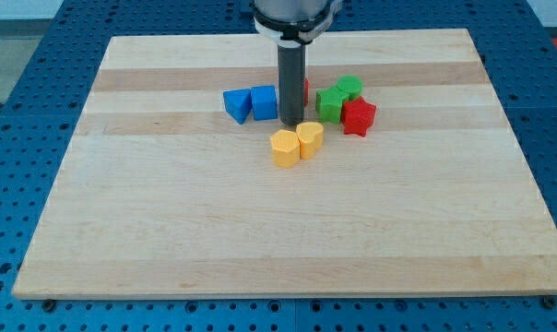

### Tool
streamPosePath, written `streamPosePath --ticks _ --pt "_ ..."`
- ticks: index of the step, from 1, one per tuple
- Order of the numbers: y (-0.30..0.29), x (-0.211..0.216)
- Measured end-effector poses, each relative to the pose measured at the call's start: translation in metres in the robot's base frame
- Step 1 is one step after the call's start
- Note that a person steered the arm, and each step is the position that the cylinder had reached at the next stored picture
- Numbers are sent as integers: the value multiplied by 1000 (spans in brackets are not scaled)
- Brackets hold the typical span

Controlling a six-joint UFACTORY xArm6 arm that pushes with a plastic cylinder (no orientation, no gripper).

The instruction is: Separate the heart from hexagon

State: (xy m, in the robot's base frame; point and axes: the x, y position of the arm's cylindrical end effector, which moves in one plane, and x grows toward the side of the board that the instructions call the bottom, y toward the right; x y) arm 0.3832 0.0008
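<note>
A yellow hexagon [284, 148] and a yellow heart [310, 139] lie side by side and touching, a little above the middle of the wooden board [278, 231]. The heart is to the hexagon's right. My tip [290, 123] is just above the pair, close to the heart's upper left edge. The rod [290, 83] comes down from the view's top.
Two blue blocks [235, 104] [264, 102] sit left of the rod. A red block [305, 90] is partly hidden behind the rod. A green star-like block [330, 104], a green block [349, 88] and a red star [358, 117] cluster to the right.
</note>
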Motion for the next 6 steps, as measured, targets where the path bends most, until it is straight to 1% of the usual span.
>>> streamPosePath --ticks 2,3,5,6 --pt "3 9" --pt "17 19" --pt "65 42" --pt "84 46"
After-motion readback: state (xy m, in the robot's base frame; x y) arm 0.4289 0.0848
